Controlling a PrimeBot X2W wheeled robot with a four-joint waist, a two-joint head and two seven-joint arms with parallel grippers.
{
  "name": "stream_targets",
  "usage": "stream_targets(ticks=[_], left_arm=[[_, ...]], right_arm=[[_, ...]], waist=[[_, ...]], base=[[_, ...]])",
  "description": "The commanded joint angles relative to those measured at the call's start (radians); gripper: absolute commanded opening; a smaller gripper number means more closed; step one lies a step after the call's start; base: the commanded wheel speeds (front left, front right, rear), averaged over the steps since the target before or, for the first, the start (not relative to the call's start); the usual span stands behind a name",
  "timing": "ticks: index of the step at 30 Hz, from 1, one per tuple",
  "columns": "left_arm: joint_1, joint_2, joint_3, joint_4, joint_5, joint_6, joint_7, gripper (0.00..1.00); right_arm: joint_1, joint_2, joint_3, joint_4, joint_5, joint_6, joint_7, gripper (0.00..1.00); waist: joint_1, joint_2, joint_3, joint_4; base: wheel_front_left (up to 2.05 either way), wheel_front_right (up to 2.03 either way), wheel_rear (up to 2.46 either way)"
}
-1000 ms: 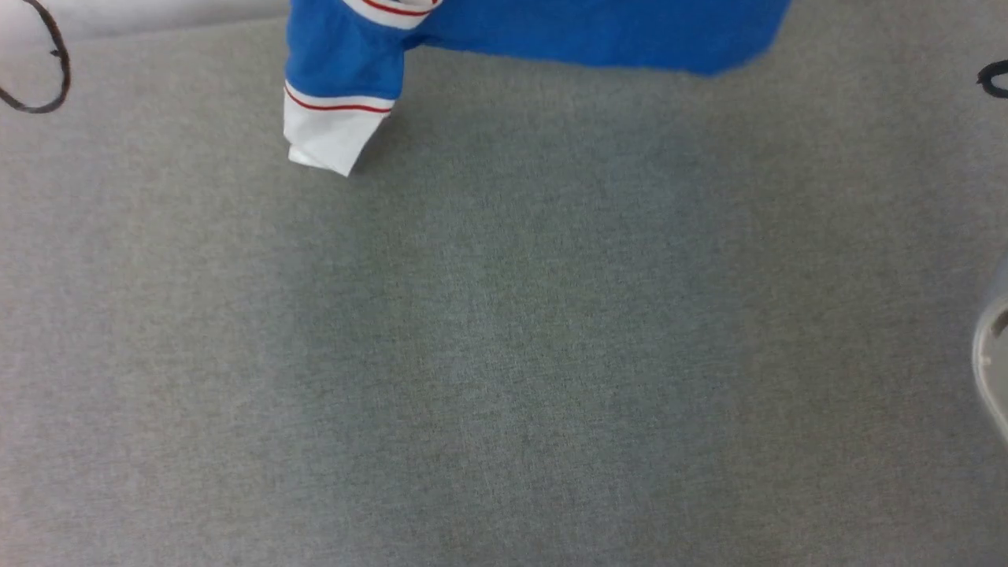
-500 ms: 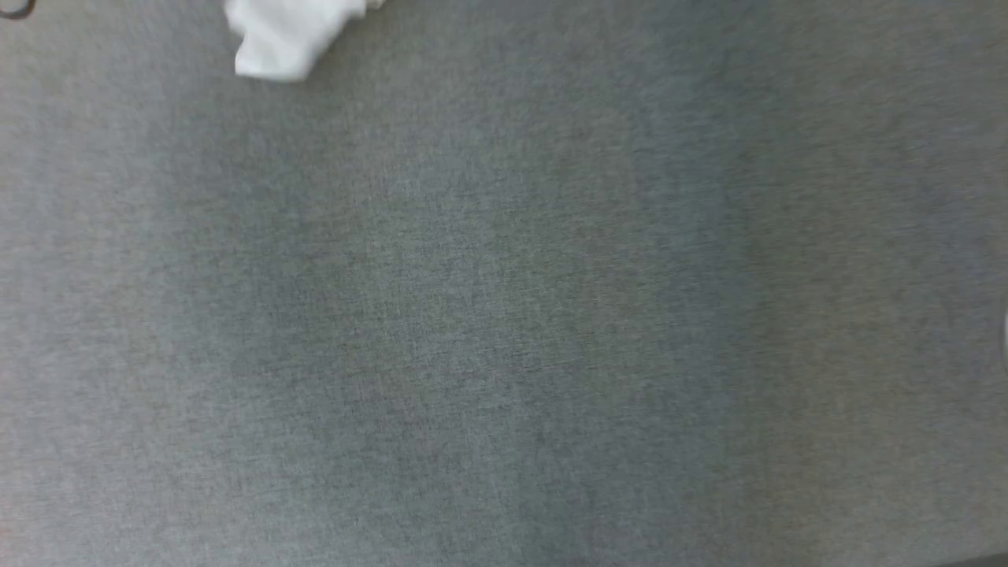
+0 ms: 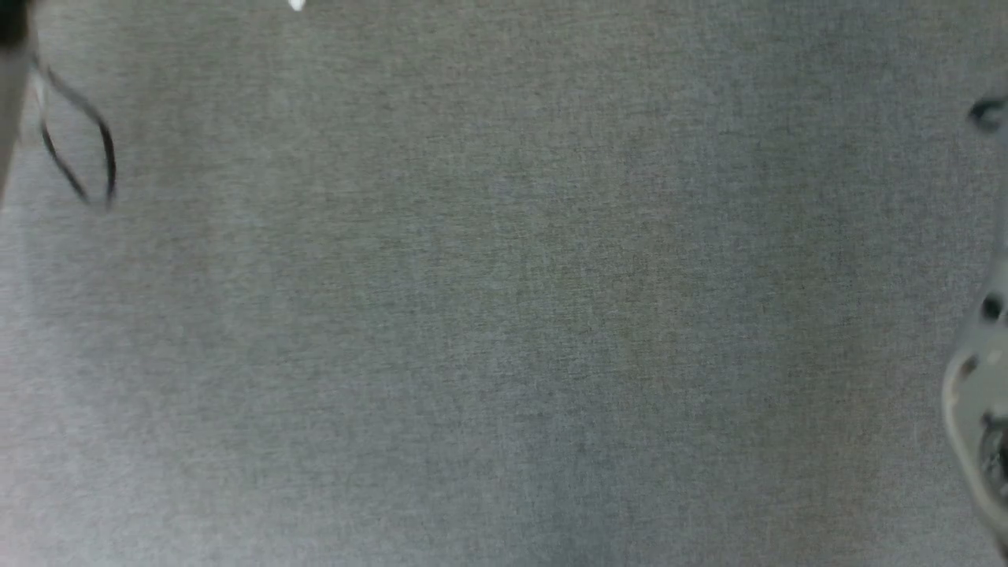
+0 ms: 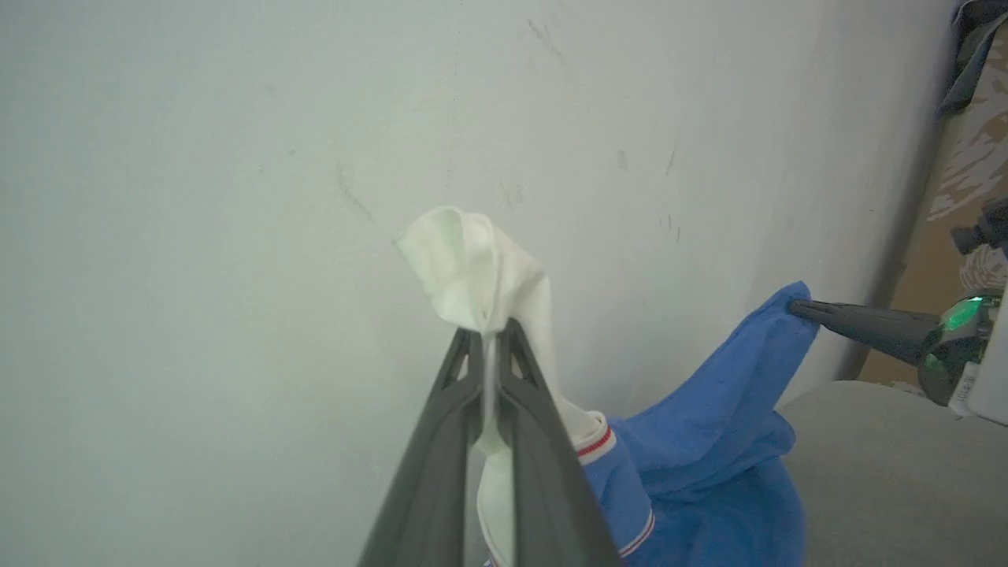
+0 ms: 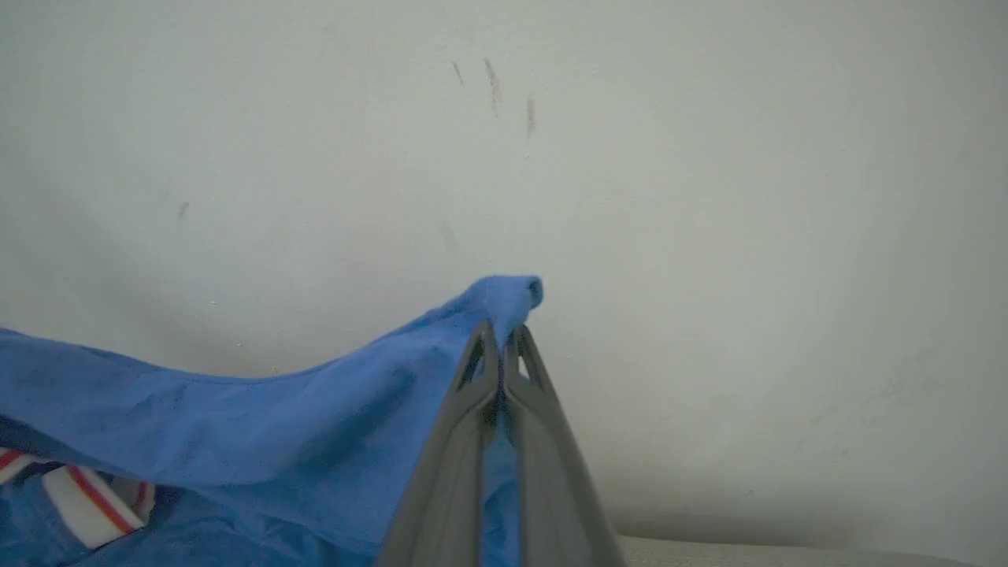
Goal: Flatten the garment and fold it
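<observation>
Cloth has almost gone from the head view. A second ago the body and one sleeve of the blue jersey T-shirt [image 4: 709, 409] hung across its top, above the grey work surface [image 3: 504, 331]. Half a second ago only the sleeve end was left. Now a white speck [image 3: 296, 4] sits at the top edge. The dark cable loop [image 3: 79, 157] at the left has shifted too, so that view alone does not settle whether the shirt has risen or the head has tipped.

The wrist views place the shirt up off the grey surface, strung between the two arms in front of a pale scuffed wall [image 5: 709, 197]. The left gripper [image 4: 488, 335] is pressed together on the white sleeve [image 4: 472, 260], a bunch of it standing above the fingertips. The right gripper [image 5: 500, 335] pinches a blue corner of the body. Between them the cloth sags in a loose swag with the red-striped trim low down. I cannot tell whether its lowest folds touch the grey surface.

By my reading the shirt is lifted for spreading, and neither flattening nor folding is done. One hold on a sleeve and one on a body corner may bring it down onto the grey surface askew, so the arms likely need to draw apart before lowering.
</observation>
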Motion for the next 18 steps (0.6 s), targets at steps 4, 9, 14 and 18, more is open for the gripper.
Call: stream_targets(ticks=[4,9,14,18], left_arm=[[0.195,0.074,0.031,-0.114,-0.041,0.026,-0.007,0.0],[0.445,0.144,0.024,-0.26,-0.077,0.099,-0.003,0.0],[0.68,0.186,0.002,-0.382,-0.113,0.167,-0.004,0.0],[0.808,0.204,-0.008,-0.433,-0.122,0.207,-0.006,0.0]], right_arm=[[0.19,-0.038,0.035,-0.155,0.116,-0.001,0.017,0.0],[0.463,-0.073,0.007,-0.377,0.215,-0.001,0.08,0.0],[0.705,-0.056,-0.044,-0.546,0.27,-0.001,0.119,0.0],[0.832,-0.032,-0.07,-0.608,0.301,-0.001,0.135,0.0]], waist=[[-0.0001,0.0,-0.085,0.01],[-0.0001,0.0,-0.156,0.021],[-0.0001,0.0,-0.225,0.022],[-0.0001,0.0,-0.264,0.021]], base=[[0.0,0.0,0.0],[0.0,0.0,0.0],[0.0,0.0,0.0],[0.0,0.0,0.0]])
